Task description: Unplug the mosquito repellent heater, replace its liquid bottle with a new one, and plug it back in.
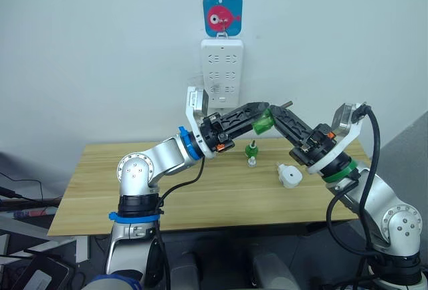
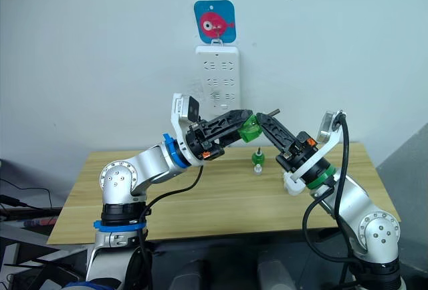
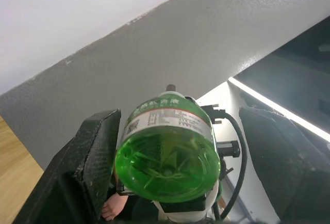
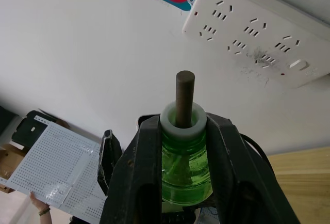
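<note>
your right gripper (image 4: 183, 146) is clamped on a green bottle (image 4: 184, 159), held up above the table (image 1: 134, 183) in front of the power strip (image 1: 224, 69); its white neck and dark wick stick out past the fingers. your left gripper (image 3: 170, 172) meets the bottle's base, but its fingers stand wide to either side, released. the bottle's label carries small print and a code square, too fine to read. the heater (image 1: 289, 175) lies on the table, unplugged, near your right arm. a second bottle (image 1: 252, 152) stands on the table just left of it. above the strip hangs a blue card (image 1: 222, 15) with a pink fish; no words legible.
</note>
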### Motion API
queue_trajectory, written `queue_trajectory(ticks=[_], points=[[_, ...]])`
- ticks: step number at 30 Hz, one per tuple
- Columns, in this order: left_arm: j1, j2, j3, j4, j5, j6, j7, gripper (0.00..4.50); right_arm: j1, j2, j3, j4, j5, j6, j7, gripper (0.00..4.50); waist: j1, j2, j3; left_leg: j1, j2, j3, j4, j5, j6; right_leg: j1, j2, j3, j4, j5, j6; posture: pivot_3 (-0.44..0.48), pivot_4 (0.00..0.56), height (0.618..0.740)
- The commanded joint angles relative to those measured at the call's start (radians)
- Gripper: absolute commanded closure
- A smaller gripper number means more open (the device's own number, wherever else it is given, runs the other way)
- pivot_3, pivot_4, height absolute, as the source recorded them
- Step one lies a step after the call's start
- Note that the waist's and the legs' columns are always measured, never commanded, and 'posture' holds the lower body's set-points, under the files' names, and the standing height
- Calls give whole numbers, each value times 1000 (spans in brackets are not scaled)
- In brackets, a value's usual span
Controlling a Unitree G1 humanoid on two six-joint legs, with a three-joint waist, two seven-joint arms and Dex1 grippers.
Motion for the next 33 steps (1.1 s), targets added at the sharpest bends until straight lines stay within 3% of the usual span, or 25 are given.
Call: queue_trajectory(ticks=[1, 11, 18, 26, 30, 33], points=[[2, 6, -17, -49, 0, -6, -32, 570, -4, 0, -5, -25, 14, -14, 15, 3677, 0, 0, 0, 0, 0, 0, 0, 0, 0, 0, 0, 0, 0, 0, 0, -125, 120, 740], [6, 7, -21, -37, 10, -32, -40, 570, -3, 6, 2, -33, 20, -21, 9, 3677, 0, 0, 0, 0, 0, 0, 0, 0, 0, 0, 0, 0, 0, 0, 0, -124, 123, 740], [24, 19, -27, -38, 5, -17, -59, 2234, -5, 10, 5, -37, 24, -24, 12, 3677, 0, 0, 0, 0, 0, 0, 0, 0, 0, 0, 0, 0, 0, 0, 0, -123, 126, 740], [29, 34, -22, -20, 22, -18, -90, 2234, -9, 23, 7, -44, 43, -36, 12, 3677, 1, 0, 0, 0, 0, 0, 0, 0, 0, 0, 0, 0, 0, 0, 0, -120, 127, 740], [30, 47, -11, -14, 25, -21, -102, 2234, -7, 28, -22, -43, 39, -59, 7, 2455, 1, 0, 0, 0, 0, 0, 0, 0, 0, 0, 0, 0, -1, 0, 0, -119, 130, 740], [20, 84, 4, -15, 39, -18, -135, 2234, 6, -39, -97, -7, 27, -52, 15, 1390, 1, 0, 0, 0, 0, 0, 0, 0, 0, 0, 0, 0, -1, 0, 0, -118, 140, 740]])
